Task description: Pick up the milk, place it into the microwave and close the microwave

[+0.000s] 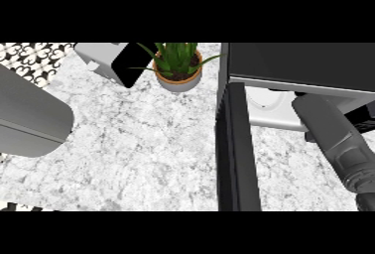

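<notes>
The microwave (300, 62) stands at the right of the counter, and its black door (236, 149) hangs open toward me, seen edge-on. Part of the pale inside (270, 105) shows below the dark top. My right forearm (333, 136) reaches from the lower right into the opening, and its hand is hidden under the microwave's top. No milk shows anywhere in the head view. My left forearm (29, 119) fills the left edge as a large grey shape, with its hand out of the picture.
A potted green plant (178, 67) stands at the back, just left of the microwave. A grey appliance with a black panel (117, 59) sits beside it at the back left. Marbled counter (139, 149) lies between my left forearm and the open door.
</notes>
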Robot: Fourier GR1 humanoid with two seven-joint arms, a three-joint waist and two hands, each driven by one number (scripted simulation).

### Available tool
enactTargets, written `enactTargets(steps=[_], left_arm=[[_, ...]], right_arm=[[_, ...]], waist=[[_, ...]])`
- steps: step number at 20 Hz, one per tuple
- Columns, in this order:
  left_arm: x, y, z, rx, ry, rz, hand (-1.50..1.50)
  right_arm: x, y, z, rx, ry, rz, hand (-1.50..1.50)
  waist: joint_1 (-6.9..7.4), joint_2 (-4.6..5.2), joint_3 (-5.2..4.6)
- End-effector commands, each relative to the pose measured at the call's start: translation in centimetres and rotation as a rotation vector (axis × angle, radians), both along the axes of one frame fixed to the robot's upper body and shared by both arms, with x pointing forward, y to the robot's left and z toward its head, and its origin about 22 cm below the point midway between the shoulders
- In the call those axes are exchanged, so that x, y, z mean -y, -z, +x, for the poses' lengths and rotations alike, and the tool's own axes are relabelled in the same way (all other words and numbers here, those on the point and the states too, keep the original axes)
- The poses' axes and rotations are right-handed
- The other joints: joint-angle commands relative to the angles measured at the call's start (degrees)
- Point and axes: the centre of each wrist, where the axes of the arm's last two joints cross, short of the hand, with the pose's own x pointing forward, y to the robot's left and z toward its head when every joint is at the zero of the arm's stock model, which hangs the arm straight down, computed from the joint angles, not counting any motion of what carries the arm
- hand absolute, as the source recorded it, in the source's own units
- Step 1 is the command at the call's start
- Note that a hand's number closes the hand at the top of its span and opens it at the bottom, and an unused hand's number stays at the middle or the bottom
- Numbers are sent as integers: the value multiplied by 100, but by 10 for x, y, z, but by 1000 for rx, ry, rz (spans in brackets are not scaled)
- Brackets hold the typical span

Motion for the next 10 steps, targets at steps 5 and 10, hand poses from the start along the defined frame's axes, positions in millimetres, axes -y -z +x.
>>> enactTargets(steps=[5,10], left_arm=[[0,5,11,-35,97,17,-150],[7,5,17,-18,144,24,-150]], right_arm=[[-11,3,0,-22,-178,57,-150],[-14,-5,4,-19,-243,195,-150]], waist=[[-90,-21,1],[-116,-33,3]])
